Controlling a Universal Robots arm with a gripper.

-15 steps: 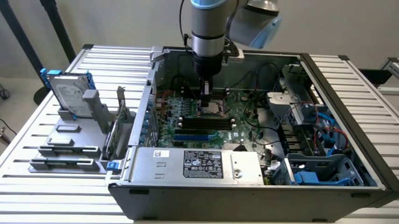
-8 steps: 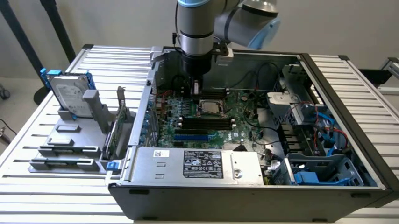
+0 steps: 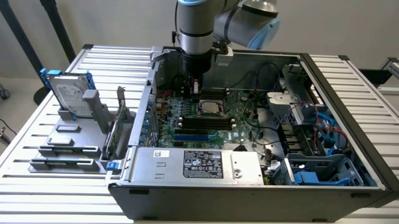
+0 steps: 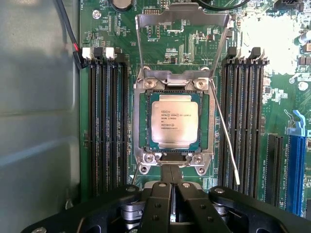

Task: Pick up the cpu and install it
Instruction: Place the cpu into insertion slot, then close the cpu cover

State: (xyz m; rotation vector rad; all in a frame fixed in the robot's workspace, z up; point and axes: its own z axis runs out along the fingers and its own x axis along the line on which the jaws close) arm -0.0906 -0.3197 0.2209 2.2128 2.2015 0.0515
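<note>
The cpu point(image 4: 174, 119) is a small square chip with a silver-grey top and printed text. It lies flat in the motherboard socket point(image 4: 144, 145), whose load plate point(image 4: 182, 19) is swung up and whose thin retention lever point(image 4: 226, 138) stands free beside it. My gripper point(image 4: 171, 171) hovers just off the socket's edge, fingers shut together with nothing seen between them. In the exterior view the gripper point(image 3: 195, 87) hangs inside the open computer case, just left of the cpu point(image 3: 209, 108).
Black memory slots point(image 4: 104, 126) flank the socket on both sides. The case wall point(image 3: 148, 93), cables point(image 3: 268, 74) and drive cage point(image 3: 311, 116) ring the board, with the power supply point(image 3: 193, 163) in front. A hard drive point(image 3: 68, 93) stands on a grey rack outside, at the exterior view's left.
</note>
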